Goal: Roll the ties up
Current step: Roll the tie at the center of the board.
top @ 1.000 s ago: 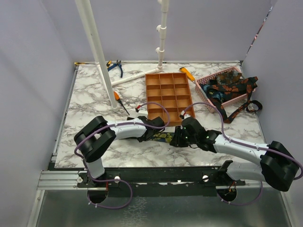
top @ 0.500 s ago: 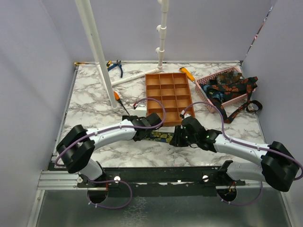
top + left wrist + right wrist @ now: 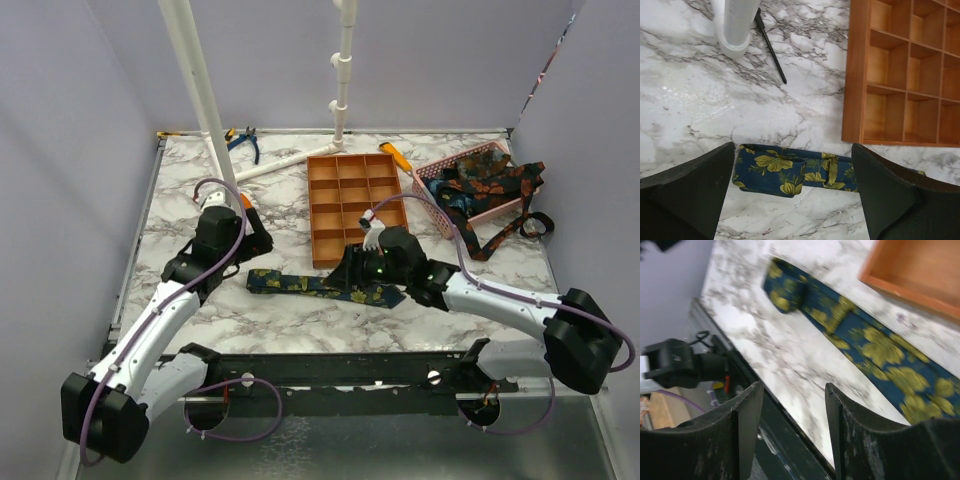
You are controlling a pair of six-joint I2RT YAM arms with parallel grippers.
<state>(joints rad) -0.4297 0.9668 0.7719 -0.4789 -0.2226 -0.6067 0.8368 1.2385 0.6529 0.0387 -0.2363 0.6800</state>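
Your left claw (image 3: 793,197) and right claw (image 3: 790,427) are both spread, pinching nothing. One navy tie (image 3: 300,284) with yellow flowers lies flat on the counter (image 3: 190,210) beneath them, alongside one orange tray (image 3: 312,210). One pink basket (image 3: 430,195) holds heaped ties (image 3: 485,180), number unclear.

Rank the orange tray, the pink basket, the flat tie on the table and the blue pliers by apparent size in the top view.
1. The orange tray and the pink basket look alike; ties cover much of the basket, so I do not rank them.
2. The flat tie: long but narrow.
3. The blue pliers: smallest.
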